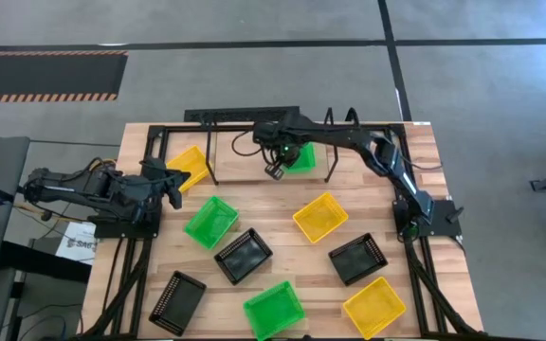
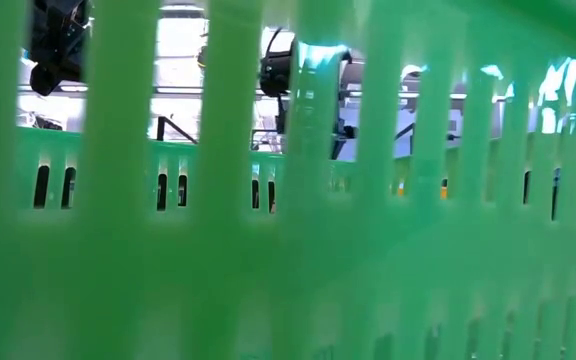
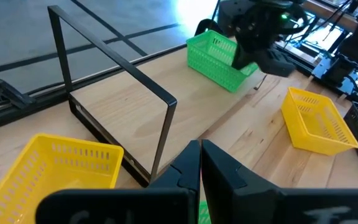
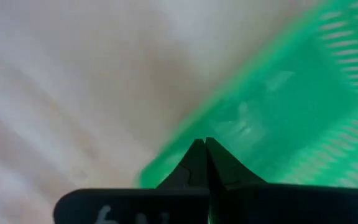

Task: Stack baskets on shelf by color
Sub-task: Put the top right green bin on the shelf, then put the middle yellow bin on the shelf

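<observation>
**Baskets on hand: two at the shelf, seven loose**

My right pincer (image 1: pixel 275 171) hangs clenched, just over the rim of the green basket (image 1: pixel 299 157) on the shelf (image 1: pixel 245 152) board at 12 o'clock. My left pincer (image 1: pixel 174 183), clenched and empty, waits at 9 o'clock beside a yellow basket (image 1: pixel 189 167) at the shelf's end. Every basket is empty. Seven sit scattered across the wooden table (image 1: pixel 282 258).

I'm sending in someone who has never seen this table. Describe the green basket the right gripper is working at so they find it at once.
Start at the shelf, the low black rack along the table's far edge. The green basket sits at its right end, with the right gripper, fingers shut, at its near left rim. It is the only green basket by the shelf; the other two lie among the loose baskets nearer.
</observation>
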You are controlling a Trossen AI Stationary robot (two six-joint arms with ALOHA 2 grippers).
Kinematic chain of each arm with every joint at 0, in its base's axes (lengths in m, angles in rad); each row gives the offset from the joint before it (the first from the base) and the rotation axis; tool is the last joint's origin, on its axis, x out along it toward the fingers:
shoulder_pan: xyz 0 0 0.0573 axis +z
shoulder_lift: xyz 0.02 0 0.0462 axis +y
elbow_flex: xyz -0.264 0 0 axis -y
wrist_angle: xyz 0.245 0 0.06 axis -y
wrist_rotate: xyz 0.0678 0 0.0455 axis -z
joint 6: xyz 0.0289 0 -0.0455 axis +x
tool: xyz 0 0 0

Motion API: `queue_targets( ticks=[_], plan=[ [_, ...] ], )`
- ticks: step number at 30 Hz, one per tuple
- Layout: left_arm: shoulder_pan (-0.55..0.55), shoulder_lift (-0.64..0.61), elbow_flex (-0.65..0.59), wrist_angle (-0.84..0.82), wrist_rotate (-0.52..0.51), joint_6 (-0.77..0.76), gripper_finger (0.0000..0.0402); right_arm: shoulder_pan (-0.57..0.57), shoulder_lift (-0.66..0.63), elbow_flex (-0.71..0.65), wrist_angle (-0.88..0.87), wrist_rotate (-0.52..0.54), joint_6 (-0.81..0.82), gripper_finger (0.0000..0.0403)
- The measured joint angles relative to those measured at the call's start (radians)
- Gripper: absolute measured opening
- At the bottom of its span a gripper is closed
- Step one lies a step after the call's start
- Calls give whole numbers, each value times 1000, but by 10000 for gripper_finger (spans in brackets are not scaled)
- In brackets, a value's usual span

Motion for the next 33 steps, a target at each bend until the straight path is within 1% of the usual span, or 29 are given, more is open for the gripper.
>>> queue_targets(
  ticks=[2, 8, 11, 17, 22, 28, 33],
  plan=[
    [0, 0, 0, 0, 0, 0, 0, -15, 0, 0, -3, 34, 4, 0],
    [0, 0, 0, 0, 0, 0, 0, -65, 0, 0, -5, 39, 6, 0],
    [0, 0, 0, 0, 0, 0, 0, -81, -8, 0, -10, 62, 24, 0],
    [0, 0, 0, -3, 0, 0, 0, -66, -108, 0, -12, 70, 33, 0],
    [0, 0, 0, -60, -1, -43, 0, 5, -266, 0, -19, 71, 82, 0],
    [0, 0, 0, -93, -2, -76, 0, 154, -466, 1, -20, 188, 187, 0],
    [0, 0, 0, -92, -2, -75, 0, 301, -582, 2, -21, 250, 313, 0]
  ],
)
